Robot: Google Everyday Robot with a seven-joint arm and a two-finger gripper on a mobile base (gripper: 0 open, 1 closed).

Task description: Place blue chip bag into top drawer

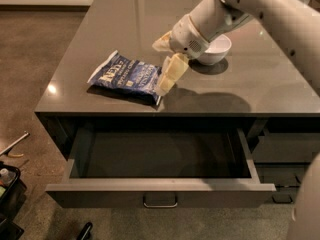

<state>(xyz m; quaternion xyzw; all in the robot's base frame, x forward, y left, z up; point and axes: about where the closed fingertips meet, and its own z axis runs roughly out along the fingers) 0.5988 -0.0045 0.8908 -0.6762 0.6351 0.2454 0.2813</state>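
The blue chip bag (pixel 126 76) lies flat on the dark grey countertop (pixel 115 29), near its front edge and left of centre. My gripper (pixel 160 70) hangs from the white arm (pixel 260 6) at the bag's right end. It is open, with one cream finger (pixel 170 76) pointing down at the bag's right edge and the other finger (pixel 161 42) raised behind. The gripper holds nothing. The top drawer (pixel 160 196) is pulled wide open below the counter, its inside bare, with a small metal handle (pixel 160 203) at centre.
A white bowl (pixel 216 49) stands on the counter just behind the gripper's wrist. Narrower closed drawers (pixel 286 149) are to the right of the open one. Dark gear (pixel 7 184) and a stick (pixel 14 144) lie on the floor at left.
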